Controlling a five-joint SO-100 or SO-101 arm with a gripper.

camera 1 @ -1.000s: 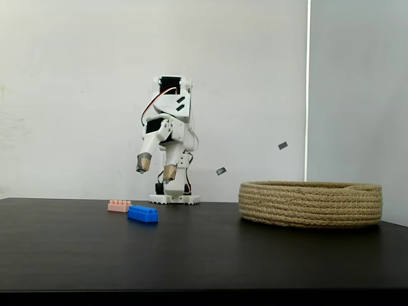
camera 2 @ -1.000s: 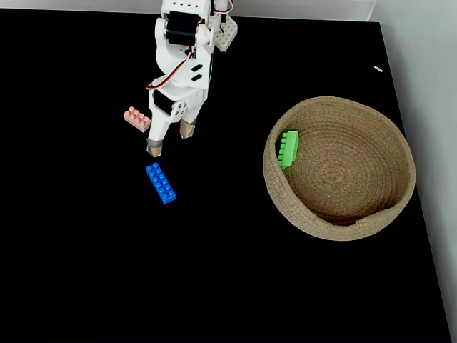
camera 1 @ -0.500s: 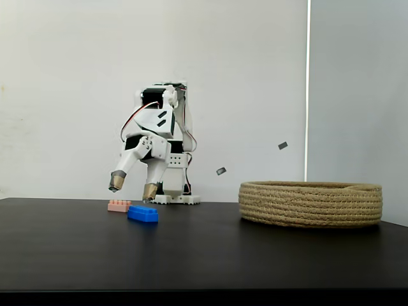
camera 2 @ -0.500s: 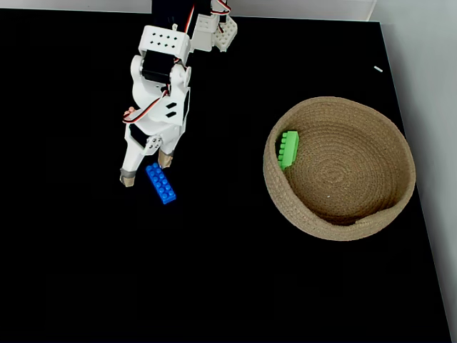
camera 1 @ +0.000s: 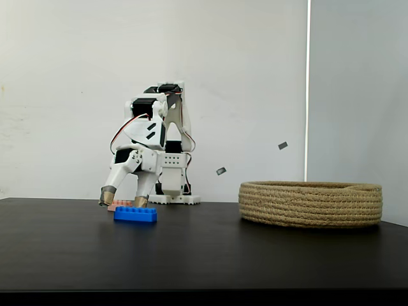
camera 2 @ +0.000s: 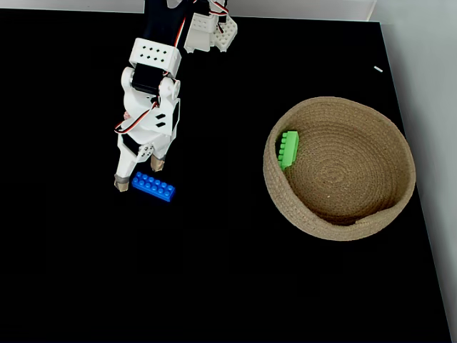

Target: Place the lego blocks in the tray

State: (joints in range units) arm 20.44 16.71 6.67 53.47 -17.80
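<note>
Blue brick (camera 2: 153,187) mid-table — tool (camera 2: 138,174) spread, touching it

A black desk (camera 1: 255,255) stands against a plain white wall (camera 1: 76,76); the light is even. Two small dark marks (camera 1: 282,145) dot the wall.

blue brick (camera 2: 153,187), green brick (camera 2: 288,148) (tan basket (camera 2: 371,214))

table-level side camera, overhead camera, same table (camera 1: 204,255)
</note>
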